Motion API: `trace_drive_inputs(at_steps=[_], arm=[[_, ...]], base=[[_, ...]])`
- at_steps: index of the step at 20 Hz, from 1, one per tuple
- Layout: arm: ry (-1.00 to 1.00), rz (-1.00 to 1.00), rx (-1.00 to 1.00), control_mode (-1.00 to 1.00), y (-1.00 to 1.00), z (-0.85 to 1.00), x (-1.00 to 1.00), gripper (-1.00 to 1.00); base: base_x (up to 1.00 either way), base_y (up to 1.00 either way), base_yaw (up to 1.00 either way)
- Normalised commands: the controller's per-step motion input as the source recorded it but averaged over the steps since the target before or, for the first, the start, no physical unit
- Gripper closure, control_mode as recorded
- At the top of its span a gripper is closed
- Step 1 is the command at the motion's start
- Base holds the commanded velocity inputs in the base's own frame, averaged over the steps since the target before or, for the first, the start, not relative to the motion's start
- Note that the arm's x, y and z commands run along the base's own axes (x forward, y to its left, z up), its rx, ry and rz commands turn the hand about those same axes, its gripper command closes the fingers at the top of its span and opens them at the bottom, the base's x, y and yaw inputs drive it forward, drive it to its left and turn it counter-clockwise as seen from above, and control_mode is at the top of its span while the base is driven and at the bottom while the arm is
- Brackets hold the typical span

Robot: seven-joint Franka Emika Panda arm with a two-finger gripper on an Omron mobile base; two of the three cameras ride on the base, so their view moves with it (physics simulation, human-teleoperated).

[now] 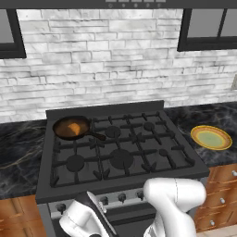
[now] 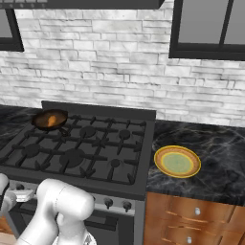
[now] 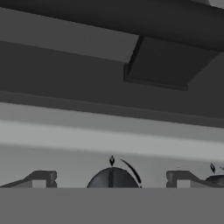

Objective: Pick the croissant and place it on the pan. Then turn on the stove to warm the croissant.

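The croissant point(image 1: 72, 128) point(image 2: 50, 119) lies inside the pan point(image 1: 61, 124) point(image 2: 40, 120), which sits on the rear left burner of the stove point(image 1: 121, 172) point(image 2: 139, 158). The arm reaches down in front of the stove's knob row. In the hand view my gripper point(image 3: 111, 179) is open, with a dark round knob point(image 3: 112, 178) centred between its fingertips point(image 3: 41, 179) and touching neither one. A second knob point(image 3: 216, 180) shows at the right edge. Above them runs the stove's grey front edge.
A yellow plate with a greenish centre point(image 1: 211, 137) point(image 2: 177, 161) rests on the black marble counter right of the stove. More knobs point(image 1: 121, 197) point(image 2: 127, 206) line the stove's front. Wooden drawers point(image 2: 196, 210) sit under the counter.
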Motion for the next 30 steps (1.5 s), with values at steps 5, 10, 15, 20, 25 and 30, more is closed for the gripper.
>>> trace_drive_inputs(at_steps=[5, 10, 15, 20, 25, 30], arm=[[0.0, -0.08, 0.0, -1.0, 0.02, 0.2, -0.08, -1.0], [0.0, -0.09, 0.0, -1.0, 0.0, 0.08, -0.04, -1.0], [-0.01, -0.05, -0.03, -1.0, 0.3, -0.2, 0.0, 1.0], [0.0, -0.05, -0.04, -1.0, 0.44, -0.24, 0.04, 1.0], [0.0, -0.05, 0.0, -1.0, 0.17, 0.0, 0.0, 1.0], [0.0, -0.01, 0.0, -1.0, 0.07, 0.0, 0.0, 1.0]], base=[[0.0, 0.0, 0.0], [0.0, 0.0, 0.0], [0.0, 0.0, 0.0], [0.0, 0.0, 0.0], [0.0, 0.0, 0.0], [0.0, 0.0, 0.0]])
